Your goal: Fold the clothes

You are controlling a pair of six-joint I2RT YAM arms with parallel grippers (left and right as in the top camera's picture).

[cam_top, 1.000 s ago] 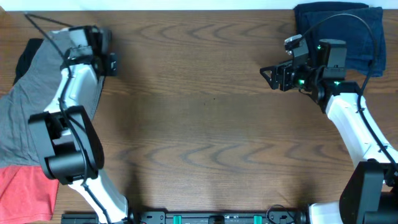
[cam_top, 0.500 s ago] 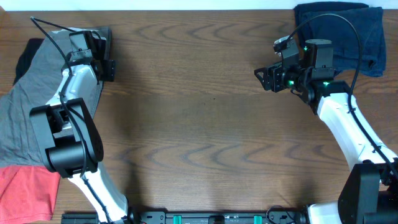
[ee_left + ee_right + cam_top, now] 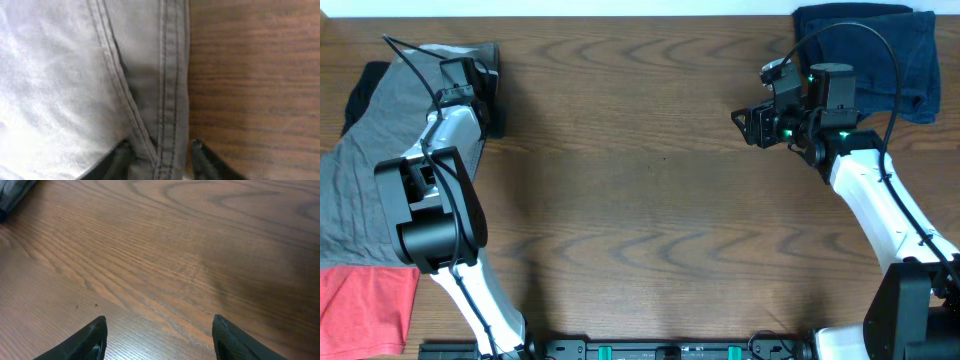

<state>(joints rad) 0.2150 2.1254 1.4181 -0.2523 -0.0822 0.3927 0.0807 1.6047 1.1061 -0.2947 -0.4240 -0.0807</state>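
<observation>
Wrinkled grey shorts (image 3: 380,170) spread flat at table's left edge.

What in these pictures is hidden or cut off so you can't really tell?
- Left gripper, left wrist view: fingertips straddle the grey shorts hem; actual clamping unclear, frame edge cuts it.
- Red T-shirt, overhead: cut by the left edge.
- Black garment, overhead: mostly under the shorts.
- Navy garment, overhead: partly behind the right arm.

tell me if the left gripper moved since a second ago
Yes. In the overhead view the left gripper has lowered toward the table, now over the stitched edge of the grey shorts.
</observation>
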